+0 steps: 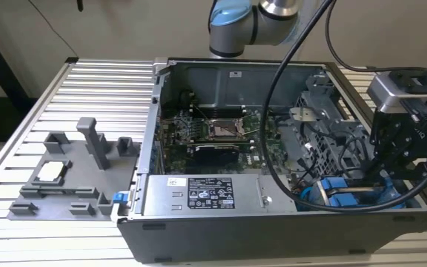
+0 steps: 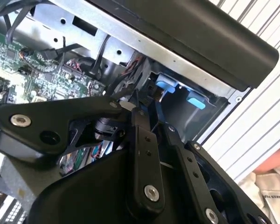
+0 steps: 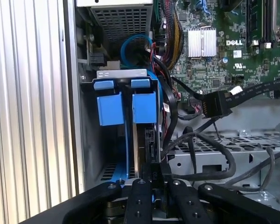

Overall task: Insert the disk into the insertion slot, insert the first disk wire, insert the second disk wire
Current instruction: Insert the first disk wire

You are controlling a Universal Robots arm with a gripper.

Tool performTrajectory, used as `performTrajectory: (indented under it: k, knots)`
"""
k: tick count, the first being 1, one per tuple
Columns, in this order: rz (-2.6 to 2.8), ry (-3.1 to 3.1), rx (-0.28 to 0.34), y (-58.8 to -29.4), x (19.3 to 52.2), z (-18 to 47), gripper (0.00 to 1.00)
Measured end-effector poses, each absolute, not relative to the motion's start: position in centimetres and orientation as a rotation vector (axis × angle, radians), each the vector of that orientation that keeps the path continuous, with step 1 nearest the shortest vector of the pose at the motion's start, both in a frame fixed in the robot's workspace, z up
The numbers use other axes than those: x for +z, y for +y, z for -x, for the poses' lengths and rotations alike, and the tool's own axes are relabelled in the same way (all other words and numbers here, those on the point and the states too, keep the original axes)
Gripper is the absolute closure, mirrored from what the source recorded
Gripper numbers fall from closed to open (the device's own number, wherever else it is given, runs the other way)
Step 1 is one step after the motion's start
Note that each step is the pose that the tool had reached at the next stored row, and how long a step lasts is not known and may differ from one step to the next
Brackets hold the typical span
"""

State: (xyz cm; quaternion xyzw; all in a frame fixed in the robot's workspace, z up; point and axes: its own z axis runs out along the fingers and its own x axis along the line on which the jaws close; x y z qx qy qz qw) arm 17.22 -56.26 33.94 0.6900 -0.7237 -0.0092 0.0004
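Right up close in the first wrist view, your gripper stands with its jaws drawn together, and they seem to be nipping a black plug at the disk's edge. Just beyond the tips sits the disk, clipped in its blue carrier and home in that slot. In the exterior view this is the low corner of the computer case, on the exterior view's right. So I judge the disk step done and the first wire to be the step in hand. Further back a black plug hangs loose on its lead, mated to nothing, and behind it lies the green motherboard. Seating the wire calls for a plug held square to the disk's socket and a straight, gentle push. You also need to keep clear of the black cables crowding that corner.
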Motion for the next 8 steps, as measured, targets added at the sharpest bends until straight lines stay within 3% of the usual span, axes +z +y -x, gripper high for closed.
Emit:
performTrajectory:
  k: [8]
  knots:
    - [-2.159, -2.258, -0.053, -56.27, 33.90, -17.50, 0.81]
